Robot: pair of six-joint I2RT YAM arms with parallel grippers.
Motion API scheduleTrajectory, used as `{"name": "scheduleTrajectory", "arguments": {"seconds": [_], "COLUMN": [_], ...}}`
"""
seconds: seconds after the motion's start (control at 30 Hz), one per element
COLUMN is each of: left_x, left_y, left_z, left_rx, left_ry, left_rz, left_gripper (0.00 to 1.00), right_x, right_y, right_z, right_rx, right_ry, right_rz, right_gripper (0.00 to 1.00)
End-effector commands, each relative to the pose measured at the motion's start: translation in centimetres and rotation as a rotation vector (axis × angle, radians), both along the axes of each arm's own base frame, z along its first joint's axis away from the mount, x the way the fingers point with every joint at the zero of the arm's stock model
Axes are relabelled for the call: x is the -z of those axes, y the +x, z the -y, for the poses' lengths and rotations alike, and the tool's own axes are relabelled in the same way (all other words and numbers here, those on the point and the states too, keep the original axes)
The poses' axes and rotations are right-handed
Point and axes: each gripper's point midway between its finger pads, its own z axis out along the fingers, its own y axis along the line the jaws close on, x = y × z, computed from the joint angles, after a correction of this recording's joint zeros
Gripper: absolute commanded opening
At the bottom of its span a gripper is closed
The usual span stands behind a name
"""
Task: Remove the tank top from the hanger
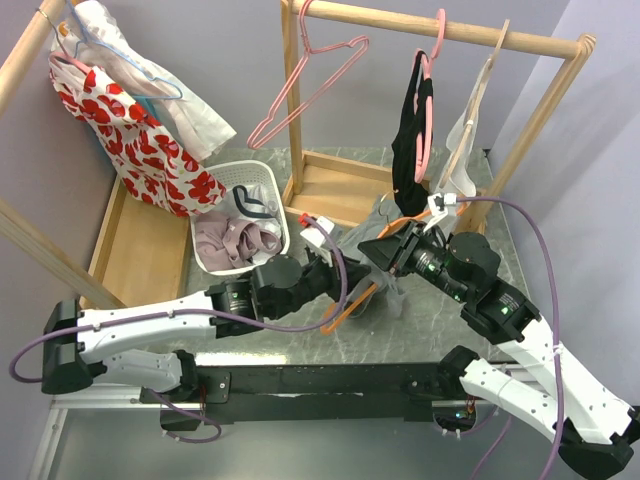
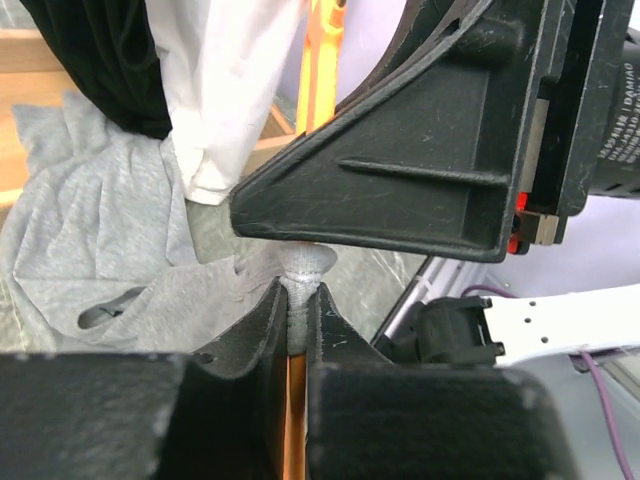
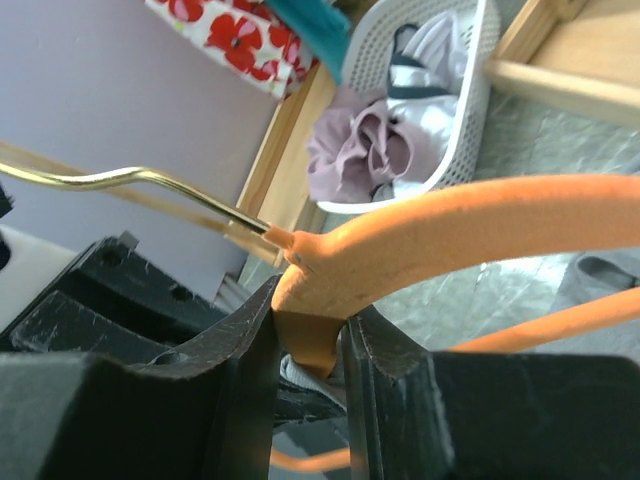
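The grey tank top [image 2: 90, 270] hangs down, one strap still round the orange hanger [image 3: 470, 225]. My left gripper [image 2: 300, 290] is shut on that grey strap [image 2: 303, 268], with the orange hanger bar running just under the pinch. My right gripper [image 3: 315, 315] is shut on the hanger's neck, just below its metal hook [image 3: 130, 185]. In the top view both grippers meet at mid table: the left gripper [image 1: 338, 268] sits just left of the right gripper [image 1: 385, 252], with the hanger [image 1: 345, 305] hanging down between them.
A white basket [image 1: 250, 172] of clothes stands left of the grippers. Behind them is a wooden rack [image 1: 440, 22] with a black garment [image 1: 408, 130] on a pink hanger, and an empty pink hanger [image 1: 310, 90]. A red-flowered garment [image 1: 140, 140] hangs on the left rack.
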Motion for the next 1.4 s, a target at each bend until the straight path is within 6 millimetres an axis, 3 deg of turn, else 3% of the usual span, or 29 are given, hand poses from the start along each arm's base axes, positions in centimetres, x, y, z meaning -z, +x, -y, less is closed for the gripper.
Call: {"name": "scheduleTrajectory", "arguments": {"seconds": [0.0, 0.17, 0.5, 0.57, 0.63, 0.73, 0.77, 0.93, 1.03, 1.1, 1.13, 1.23, 1.37], "left_x": [2.2, 3.2, 5.5, 5.7, 4.1, 2.9, 3.1, 7.8, 10.0, 9.9, 11.5, 12.4, 11.6], "left_y": [-0.6, -1.1, -1.2, -1.2, -1.0, -0.9, -0.9, -0.2, -0.9, -2.1, -2.7, -3.2, -1.7], "left_z": [-3.5, -5.7, -9.8, -10.1, -9.6, -8.0, -7.5, -5.6, -5.9, -6.3, -6.7, -6.8, -5.5], "left_rx": [-0.047, -0.068, -0.159, -0.164, -0.151, -0.118, -0.110, -0.135, -0.132, -0.111, -0.095, -0.078, -0.136], "left_ry": [0.079, 0.104, 0.163, 0.156, 0.088, 0.042, 0.046, 0.128, 0.134, 0.100, 0.113, 0.083, 0.078], "left_rz": [-0.078, -0.104, -0.161, -0.160, -0.123, -0.092, -0.092, -0.150, -0.179, -0.178, -0.189, -0.172, -0.111], "left_gripper": [0.12, 0.23, 0.27, 0.43, 0.69, 0.77, 0.77, 0.76, 0.74, 0.77, 0.80, 0.81, 0.84], "right_x": [-5.0, -4.8, -4.8, -4.9, -4.9, -5.3, -5.5, -7.3, -8.3, -9.3, -9.6, -10.3, -10.6], "right_y": [2.4, 2.4, 2.4, 2.3, 2.2, 2.0, 1.9, 1.6, 1.6, 1.4, 1.4, 1.4, 1.0], "right_z": [4.3, 4.9, 5.8, 5.7, 5.5, 5.4, 5.3, 6.3, 7.7, 8.6, 8.8, 8.8, 8.7], "right_rx": [0.236, 0.263, 0.301, 0.295, 0.282, 0.274, 0.268, 0.299, 0.361, 0.397, 0.402, 0.404, 0.391], "right_ry": [0.022, 0.016, 0.014, 0.014, 0.020, 0.036, 0.042, 0.050, 0.051, 0.056, 0.055, 0.062, 0.079], "right_rz": [0.165, 0.165, 0.170, 0.176, 0.174, 0.177, 0.180, 0.216, 0.235, 0.251, 0.258, 0.267, 0.261], "right_gripper": [0.05, 0.05, 0.03, 0.03, 0.03, 0.03, 0.03, 0.03, 0.03, 0.03, 0.03, 0.03, 0.03]}}
